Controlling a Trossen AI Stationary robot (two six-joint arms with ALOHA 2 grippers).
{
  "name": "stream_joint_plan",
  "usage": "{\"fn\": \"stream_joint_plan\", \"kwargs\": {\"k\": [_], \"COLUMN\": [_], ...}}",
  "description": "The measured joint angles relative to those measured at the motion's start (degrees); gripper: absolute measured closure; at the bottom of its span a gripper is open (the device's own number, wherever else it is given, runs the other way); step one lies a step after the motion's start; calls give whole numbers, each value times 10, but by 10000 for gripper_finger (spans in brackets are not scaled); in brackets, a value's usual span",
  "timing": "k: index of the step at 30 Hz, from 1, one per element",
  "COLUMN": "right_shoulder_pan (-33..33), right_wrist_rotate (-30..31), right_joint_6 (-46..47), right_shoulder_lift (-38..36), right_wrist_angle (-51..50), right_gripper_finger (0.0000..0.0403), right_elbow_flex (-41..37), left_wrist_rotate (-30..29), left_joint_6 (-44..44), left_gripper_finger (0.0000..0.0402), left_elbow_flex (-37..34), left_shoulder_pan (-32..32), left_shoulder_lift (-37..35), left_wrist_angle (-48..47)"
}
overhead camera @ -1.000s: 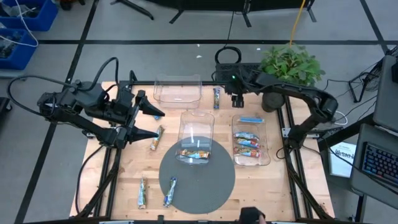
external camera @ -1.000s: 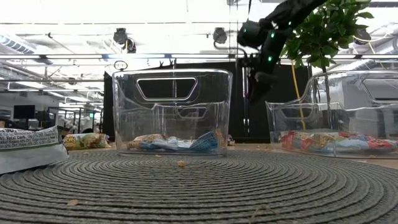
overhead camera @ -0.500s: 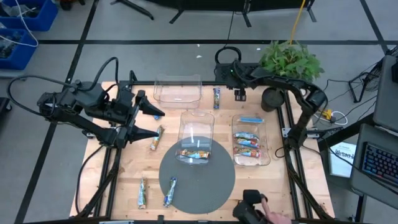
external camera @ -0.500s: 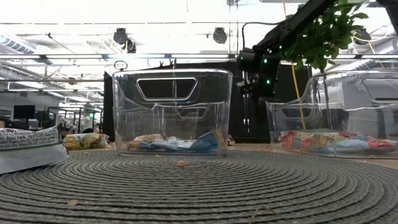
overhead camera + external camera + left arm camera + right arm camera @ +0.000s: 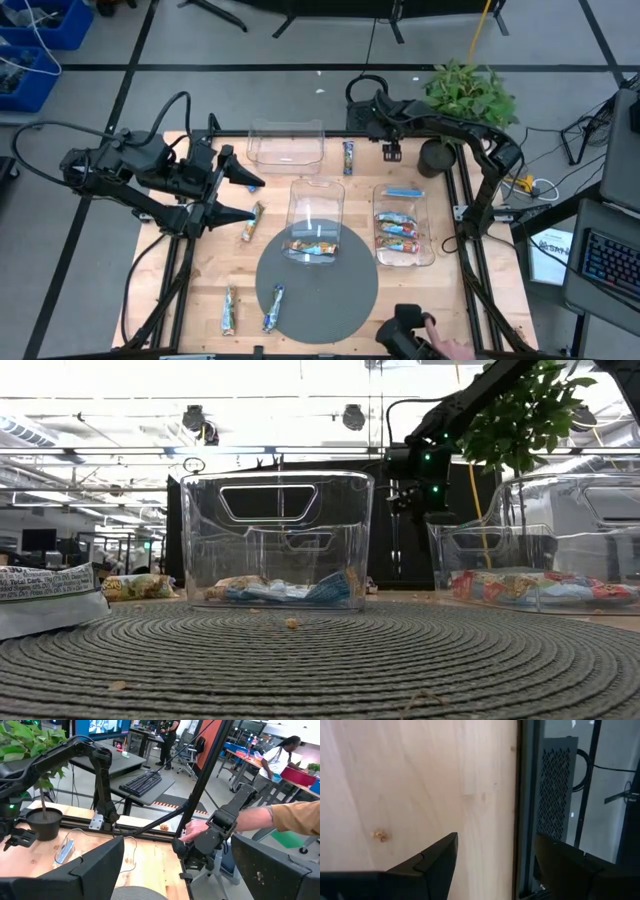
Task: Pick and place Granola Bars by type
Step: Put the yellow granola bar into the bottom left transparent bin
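Wooden tabletop (image 5: pixel 200 290): granola bars (image 5: pixel 395 231) in right bin (image 5: pixel 432 215) and middle bin (image 5: pixel 315 195), loose ones at left edge, front-left and back. Left pincer (image 5: pixel 245 197) open, empty, high above the table. Right pincer (image 5: pixel 392 153) open, empty, over back edge.

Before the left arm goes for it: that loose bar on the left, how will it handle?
The bar is small and foil-wrapped, so probably light and a bit slippery. It lies flat on bare wood, so it will likely slide, not roll. The wrapper may crinkle under the jaws.
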Motion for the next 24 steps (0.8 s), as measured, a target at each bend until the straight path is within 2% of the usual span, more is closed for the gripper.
{"fn": "stream_joint_plan", "kwargs": {"k": [8, 14, 20, 24], "right_shoulder_pan": [25, 40, 47, 48], "right_wrist_rotate": [-2, -65, -101, -146], "right_joint_6": [10, 62, 64, 62], "right_shoulder_lift": [-2, -4, -4, -4], "right_wrist_angle": [-49, -119, -147, -163], "right_gripper_finger": [151, 151, 151, 151], "right_elbow_flex": [0, 0, 0, 0], "left_wrist_rotate": [4, 5, 6, 6], "left_joint_6": [-1, -3, -3, -4], "left_gripper_finger": [34, 34, 34, 34], "left_elbow_flex": [0, 0, 0, 0], "left_shoulder_pan": [0, 0, 0, 0], "left_shoulder_lift": [0, 0, 0, 0], "left_wrist_angle": [0, -1, -1, -1]}}
